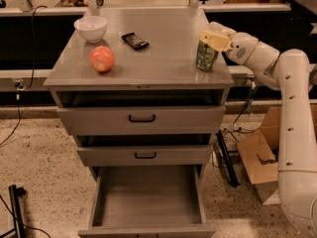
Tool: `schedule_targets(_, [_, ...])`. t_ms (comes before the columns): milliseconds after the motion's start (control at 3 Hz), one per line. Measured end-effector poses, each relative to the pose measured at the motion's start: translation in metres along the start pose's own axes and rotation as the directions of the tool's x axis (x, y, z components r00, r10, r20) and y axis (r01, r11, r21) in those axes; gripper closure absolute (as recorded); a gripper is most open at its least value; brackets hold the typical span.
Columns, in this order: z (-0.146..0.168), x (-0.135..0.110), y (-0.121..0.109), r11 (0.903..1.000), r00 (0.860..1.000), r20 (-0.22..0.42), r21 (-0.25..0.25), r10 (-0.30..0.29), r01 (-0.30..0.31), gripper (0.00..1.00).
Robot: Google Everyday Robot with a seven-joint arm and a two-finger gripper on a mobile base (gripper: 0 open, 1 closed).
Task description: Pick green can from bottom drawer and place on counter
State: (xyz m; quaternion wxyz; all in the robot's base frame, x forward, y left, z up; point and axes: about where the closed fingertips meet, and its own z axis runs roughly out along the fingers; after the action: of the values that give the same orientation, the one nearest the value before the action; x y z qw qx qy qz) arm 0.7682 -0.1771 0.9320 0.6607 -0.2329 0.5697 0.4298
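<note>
Claw (pixel 214 39) holds green can (pixel 205 58) on counter (pixel 163 58); bottom drawer (pixel 148 197) open.

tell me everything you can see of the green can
The green can is small and dark green with pale speckled label marks, and it looks like metal. It stands upright near the right front corner of the counter, its base apparently resting on the grey surface. The gripper reaches in from the right and covers the can's top. Nothing else touches it.

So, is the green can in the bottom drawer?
No, the green can stands on the counter near its right edge, the gripper at its top.
</note>
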Motion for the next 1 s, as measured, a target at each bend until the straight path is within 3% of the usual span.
schedule_targets(333, [0.002, 0.000, 0.001, 1.0000, 1.000, -0.002, -0.003, -0.002, 0.002, 0.00])
schedule_targets(667, [0.001, -0.012, 0.006, 0.9973, 0.997, -0.029, -0.001, -0.074, 0.074, 0.00])
schedule_targets(1000, [0.000, -0.035, 0.017, 0.9839, 0.980, -0.091, -0.015, -0.179, 0.178, 0.00])
